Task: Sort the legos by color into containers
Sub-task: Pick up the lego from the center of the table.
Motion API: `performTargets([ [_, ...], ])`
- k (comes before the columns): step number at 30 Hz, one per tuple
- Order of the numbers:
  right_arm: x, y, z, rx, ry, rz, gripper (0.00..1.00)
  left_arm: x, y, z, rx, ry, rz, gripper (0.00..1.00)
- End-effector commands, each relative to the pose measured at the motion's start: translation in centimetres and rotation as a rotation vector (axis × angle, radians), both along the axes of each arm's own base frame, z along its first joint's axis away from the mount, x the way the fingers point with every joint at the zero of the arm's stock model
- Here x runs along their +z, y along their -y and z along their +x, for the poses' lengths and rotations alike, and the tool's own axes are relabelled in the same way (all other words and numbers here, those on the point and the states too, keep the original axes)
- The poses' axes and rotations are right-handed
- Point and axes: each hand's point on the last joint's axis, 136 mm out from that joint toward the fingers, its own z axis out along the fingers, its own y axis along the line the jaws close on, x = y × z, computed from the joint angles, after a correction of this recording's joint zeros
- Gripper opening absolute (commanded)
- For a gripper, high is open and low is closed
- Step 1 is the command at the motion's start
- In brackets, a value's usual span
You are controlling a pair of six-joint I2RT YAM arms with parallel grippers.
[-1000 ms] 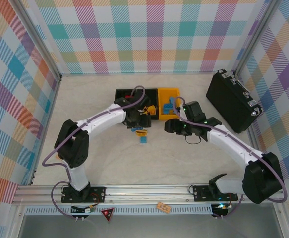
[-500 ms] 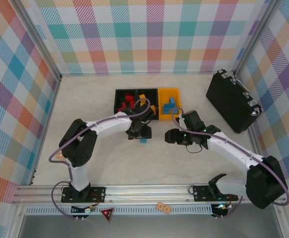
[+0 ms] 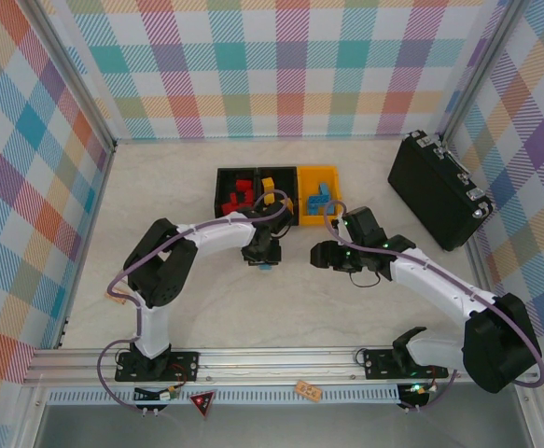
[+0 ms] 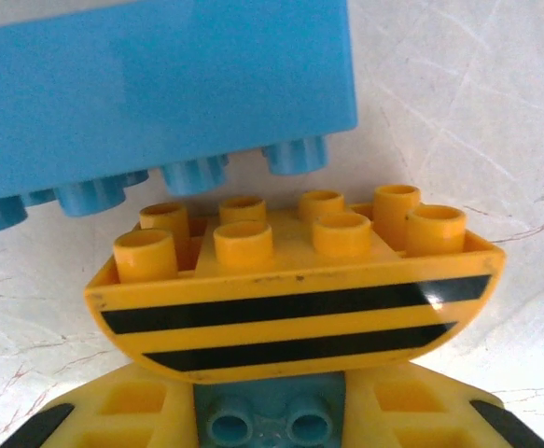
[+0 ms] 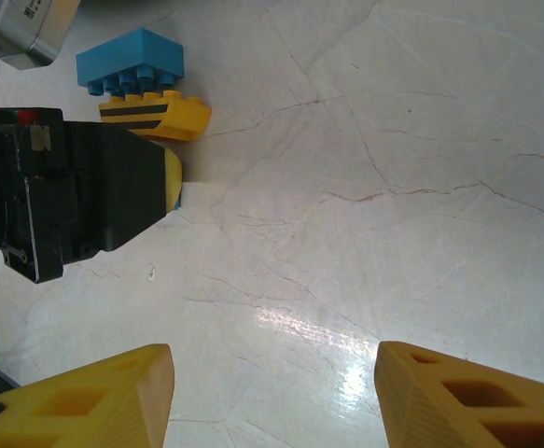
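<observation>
Yellow with black stripes, a curved brick (image 4: 295, 308) lies just ahead of the left gripper (image 4: 270, 425), its long side set across the reach, a blue brick (image 4: 160, 93) just beyond it. The jaws are pressed together, with a blue-green piece we cannot identify between the tips. The right gripper (image 5: 272, 397) hangs spread and empty, farther off. We judge the left arm better placed.
</observation>
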Motion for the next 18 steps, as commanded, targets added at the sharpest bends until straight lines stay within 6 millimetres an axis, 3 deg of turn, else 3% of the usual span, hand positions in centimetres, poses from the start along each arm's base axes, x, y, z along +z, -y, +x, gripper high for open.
performTargets([
  [1, 0.3, 0.2, 0.0, -0.013, 0.017, -0.002, 0.59, 2.5, 0.7, -0.4, -0.03, 0.022, -0.032, 0.28],
  [9, 2.2, 1.7, 0.4, -0.081, 0.058, 0.001, 0.59, 7.1, 3.1, 1.9, -0.08, 0.102, -0.095, 0.27],
  [18, 4.0, 4.7, 1.7, -0.209, 0.09, 0.014, 0.59, 10.5, 8.0, 6.5, -0.144, 0.178, -0.165, 0.28],
])
